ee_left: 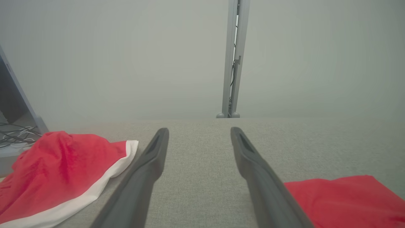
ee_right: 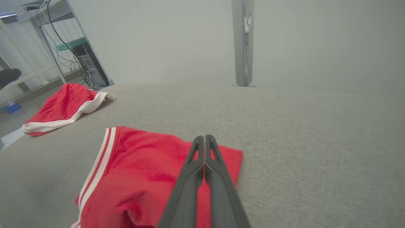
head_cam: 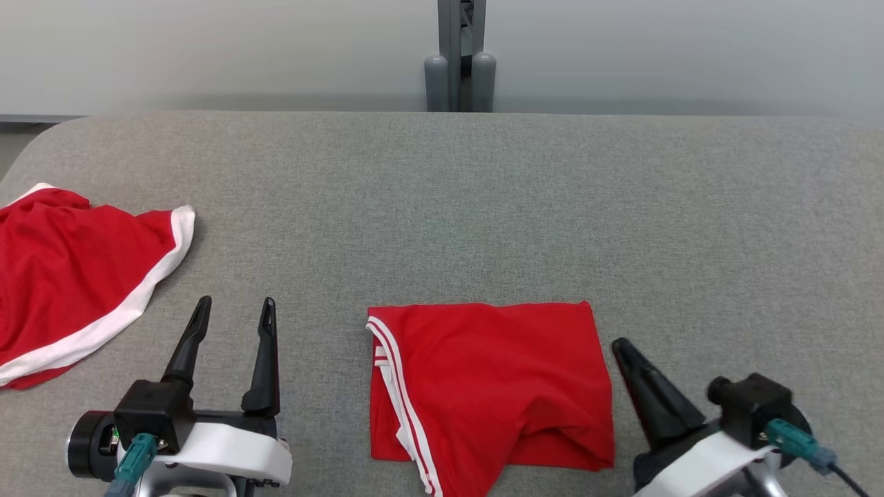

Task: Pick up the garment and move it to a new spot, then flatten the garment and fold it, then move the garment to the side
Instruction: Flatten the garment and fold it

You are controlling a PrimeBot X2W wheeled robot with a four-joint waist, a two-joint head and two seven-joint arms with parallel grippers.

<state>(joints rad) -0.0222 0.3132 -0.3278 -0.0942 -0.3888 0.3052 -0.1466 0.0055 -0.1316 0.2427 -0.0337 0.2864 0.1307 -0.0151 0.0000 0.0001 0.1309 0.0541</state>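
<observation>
Head view puts the folded red fabric garment with white stripes (head_cam: 490, 386) on the grey cloth surface (head_cam: 483, 207), its right edge just beside the right tool (head_cam: 619, 347), whose fingers are pressed together on nothing; the wide-spread left tool (head_cam: 236, 304) sits farther off

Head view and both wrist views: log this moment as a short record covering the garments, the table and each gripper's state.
surface: grey fabric-covered table
folded garment: red with white stripes along its left edge, lying folded at near centre
second garment: red with white trim, rumpled, at the table's left edge
left gripper: open, empty, over bare table between the two garments
right gripper: shut, tip beside the folded garment's right edge; no cloth seen between its fingers
background: grey post behind the far edge
</observation>
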